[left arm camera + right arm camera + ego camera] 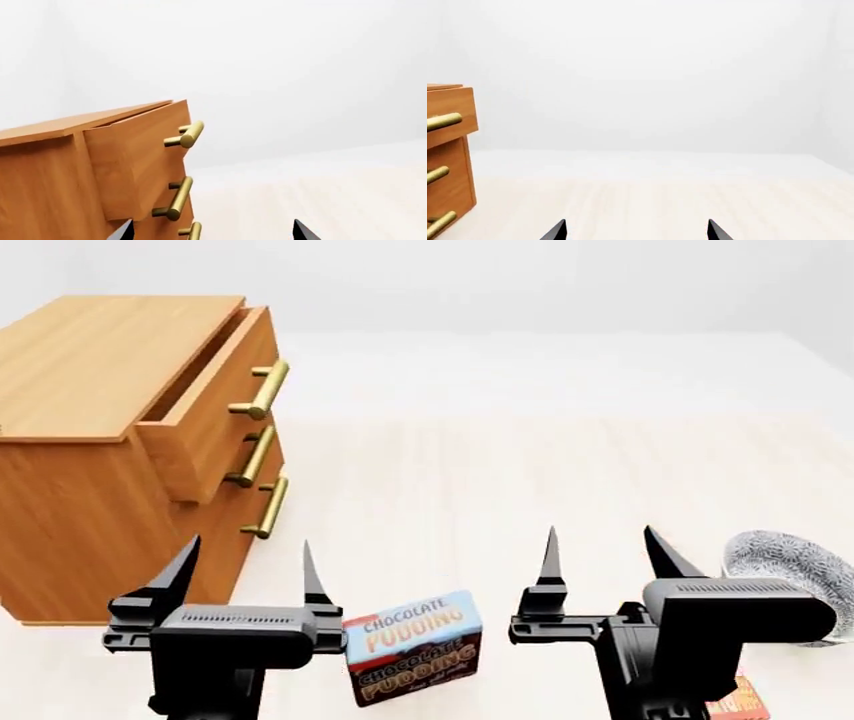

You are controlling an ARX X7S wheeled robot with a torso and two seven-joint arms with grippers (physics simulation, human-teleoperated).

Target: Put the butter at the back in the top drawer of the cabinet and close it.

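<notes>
Pale wood counter [534, 480] under white walls carries everything you see. Cabinet [94, 500] stands at the far left, its top drawer [214, 400] pulled partly out, the two lower drawers flush. Chocolate pudding box [414, 645] lies between your arms, just beside the left claw [247, 565]. Grey bowl [794, 570] sits at the right edge. Butter [738, 702] shows only as a corner under the right claw [607, 550]. Your two claws both stand wide apart, holding nothing.

Matte black tools [244, 565], pointed fingers, ribbed housings.
</notes>
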